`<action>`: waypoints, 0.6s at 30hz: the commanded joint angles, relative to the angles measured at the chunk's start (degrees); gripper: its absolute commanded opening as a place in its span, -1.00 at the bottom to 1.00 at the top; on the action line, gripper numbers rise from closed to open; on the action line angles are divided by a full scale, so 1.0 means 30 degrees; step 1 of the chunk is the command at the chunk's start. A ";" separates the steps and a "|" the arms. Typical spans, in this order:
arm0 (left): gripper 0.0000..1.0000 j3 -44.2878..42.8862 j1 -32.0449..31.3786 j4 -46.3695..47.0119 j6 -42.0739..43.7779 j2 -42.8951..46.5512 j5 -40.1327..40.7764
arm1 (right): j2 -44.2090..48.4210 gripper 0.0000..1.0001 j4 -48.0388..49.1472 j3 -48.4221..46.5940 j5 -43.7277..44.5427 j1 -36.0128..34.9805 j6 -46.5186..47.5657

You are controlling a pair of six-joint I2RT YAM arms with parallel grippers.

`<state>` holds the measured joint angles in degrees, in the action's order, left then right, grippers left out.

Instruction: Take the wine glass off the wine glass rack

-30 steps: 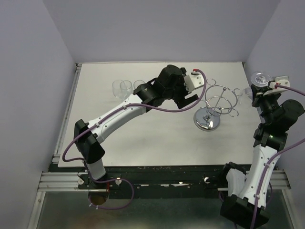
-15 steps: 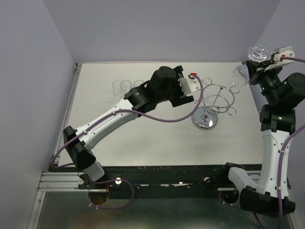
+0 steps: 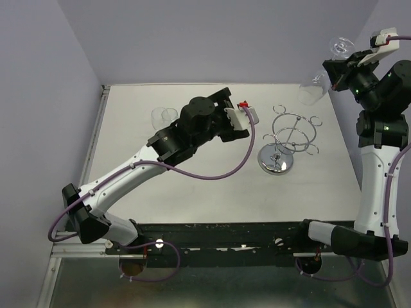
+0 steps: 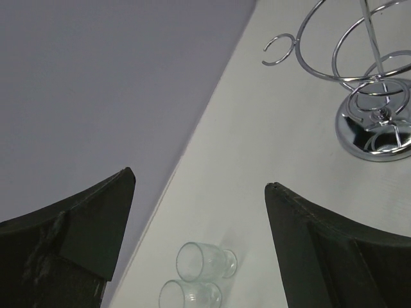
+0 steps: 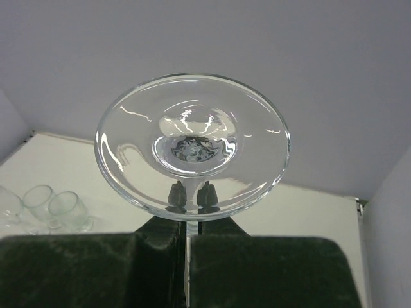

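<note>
Right gripper: right gripper (image 5: 191, 196) was clenched on the stem of the clear stemmed wine glass (image 5: 192, 144), just under the round foot; the foot faced the wrist camera.
Task thing: wine glass (image 3: 311, 93) was held in the air, tilted, foot uppermost and bowl hanging down ahead of the right gripper (image 3: 338, 66). It was well apart from the shiny chrome wire wine glass rack (image 3: 287, 138), which stood below and to the gripper's left; no glass showed on its loops.
Left gripper: left gripper (image 4: 199, 192) was released, fingers spread wide and nothing between them; the rack's mirrored base (image 4: 376, 128) lay ahead of it and to its right, not touching. In the top view the left gripper (image 3: 247, 115) sat just beside the rack loops.
Step judged: glass looked already off the rack; carry and set-down remained.
Doing it well: keep the pinch firm on the thin stem, swing slowly so the bowl does not whip, and turn the foot downward before lowering.
Edges: pale lilac side wall (image 3: 403, 9) was close behind the right gripper, with the back wall near its bowl side; judged little room that way.
Open room: bare white tabletop (image 3: 192, 192) lay below the right gripper on its near side, past the rack. Small clear stemmed glasses sat far off by the back edge, under the left gripper.
Risk: bowl clipping the rack loops or the left arm on the way down.
</note>
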<state>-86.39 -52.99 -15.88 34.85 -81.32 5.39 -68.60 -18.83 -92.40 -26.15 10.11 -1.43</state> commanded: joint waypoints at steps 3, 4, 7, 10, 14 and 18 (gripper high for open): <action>0.97 0.1635 -0.0791 0.3852 0.1588 0.1266 0.2798 | -0.3113 -0.99 0.1378 -0.2801 -0.2731 -0.0030 -0.6711; 0.97 0.1986 -0.0996 0.4379 0.2408 0.1295 0.3007 | -0.3729 -0.99 0.2022 -0.2861 -0.3579 -0.0059 -0.8934; 0.98 0.3655 -0.1493 0.7188 0.6591 0.1559 0.3620 | -0.5779 -0.99 0.3173 -0.3356 -0.4963 -0.0728 -1.3694; 0.98 0.4332 -0.1731 0.8573 0.9587 0.1734 0.3597 | -0.6750 -0.99 0.5216 -0.3012 -0.6454 -0.1726 -1.5831; 0.98 0.4977 -0.1672 0.8372 1.0912 0.2349 0.2952 | -0.7105 -0.99 0.5631 -0.1723 -0.6459 -0.2693 -1.8678; 0.97 0.5940 -0.1643 0.8541 1.2019 0.2672 0.2920 | -0.7192 -0.99 0.5516 -0.0140 -0.6897 -0.3076 -2.0992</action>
<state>-71.24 -58.13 5.63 63.37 -76.51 13.69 -91.83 -7.73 -94.72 -42.54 1.80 -52.42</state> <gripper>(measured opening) 0.988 0.039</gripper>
